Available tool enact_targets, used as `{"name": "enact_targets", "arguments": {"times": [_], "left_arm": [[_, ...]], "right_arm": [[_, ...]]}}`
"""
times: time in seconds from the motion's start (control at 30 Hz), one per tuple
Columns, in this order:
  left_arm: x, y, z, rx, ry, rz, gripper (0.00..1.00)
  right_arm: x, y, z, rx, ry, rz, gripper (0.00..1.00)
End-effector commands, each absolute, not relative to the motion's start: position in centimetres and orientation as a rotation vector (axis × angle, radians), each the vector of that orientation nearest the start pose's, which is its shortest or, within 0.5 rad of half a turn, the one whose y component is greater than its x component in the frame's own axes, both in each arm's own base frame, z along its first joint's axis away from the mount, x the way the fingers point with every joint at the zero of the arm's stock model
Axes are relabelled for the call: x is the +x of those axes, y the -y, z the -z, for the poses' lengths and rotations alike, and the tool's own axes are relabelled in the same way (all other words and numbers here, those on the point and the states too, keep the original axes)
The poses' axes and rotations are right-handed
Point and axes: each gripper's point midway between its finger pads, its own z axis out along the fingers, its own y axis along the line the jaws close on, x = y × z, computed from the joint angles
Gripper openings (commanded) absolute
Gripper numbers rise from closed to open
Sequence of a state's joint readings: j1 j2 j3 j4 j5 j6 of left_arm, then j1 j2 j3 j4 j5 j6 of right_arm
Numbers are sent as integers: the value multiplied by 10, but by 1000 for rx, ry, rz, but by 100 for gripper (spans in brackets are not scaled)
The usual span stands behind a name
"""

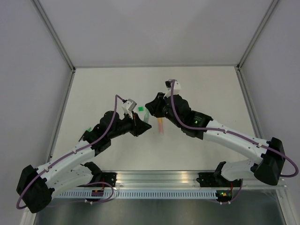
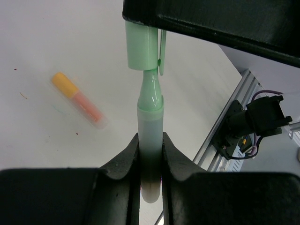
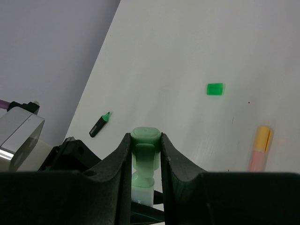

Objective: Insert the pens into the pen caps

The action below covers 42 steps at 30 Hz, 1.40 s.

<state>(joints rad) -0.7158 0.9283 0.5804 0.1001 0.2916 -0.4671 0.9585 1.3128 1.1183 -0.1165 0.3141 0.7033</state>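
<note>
On the table [image 1: 197, 89] a loose cap [image 1: 140, 108] lies behind a capped pen [image 1: 161, 125], an uncapped pen [image 3: 100, 124] well left.

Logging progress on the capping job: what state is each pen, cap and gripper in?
Mint cap: pen tip at its mouth.
Mint pen: not yet seated.
Left gripper: shut on mint pen.
Right gripper: shut on mint cap.
Orange pen: capped, lying flat.
Dark pen: uncapped, lying flat.
Green cap: loose, off any pen.
</note>
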Motion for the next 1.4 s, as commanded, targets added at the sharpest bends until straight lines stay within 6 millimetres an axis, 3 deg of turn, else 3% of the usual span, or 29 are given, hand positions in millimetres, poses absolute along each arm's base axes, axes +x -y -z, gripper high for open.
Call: {"name": "enact_targets", "arguments": {"times": [0.0,0.23,0.5,0.67,0.87,0.93,1.03,1.07,1.13,1.23,1.27,1.37], "left_arm": [[212,273,-231,478,-1781,1074,2],[214,274,-229,473,-1792,1071,2],[216,265,-234,434,-1767,1035,2],[217,261,-236,416,-1758,1020,2],[216,259,-240,406,-1733,1027,2],[213,261,-240,422,-1724,1047,2],[208,264,-244,448,-1705,1076,2],[207,265,-244,455,-1701,1085,2],[204,267,-246,471,-1694,1101,2],[197,271,-249,510,-1672,1145,2],[195,272,-251,516,-1665,1153,2],[189,273,-255,540,-1637,1186,2]], "right_arm": [[257,-346,-254,-71,-2019,-841,0],[238,-354,-236,-116,-2051,-857,0],[231,-346,-208,-67,-2112,-794,0],[229,-346,-209,-63,-2107,-807,0],[210,-367,-199,-105,-2120,-886,0],[207,-372,-195,-116,-2119,-897,4],[206,-373,-199,-114,-2096,-906,22],[207,-371,-206,-107,-2079,-907,34],[210,-365,-214,-108,-2047,-884,43],[216,-356,-248,-94,-1960,-878,57],[218,-353,-256,-114,-1933,-864,68],[219,-339,-295,-139,-1834,-863,79]]}}
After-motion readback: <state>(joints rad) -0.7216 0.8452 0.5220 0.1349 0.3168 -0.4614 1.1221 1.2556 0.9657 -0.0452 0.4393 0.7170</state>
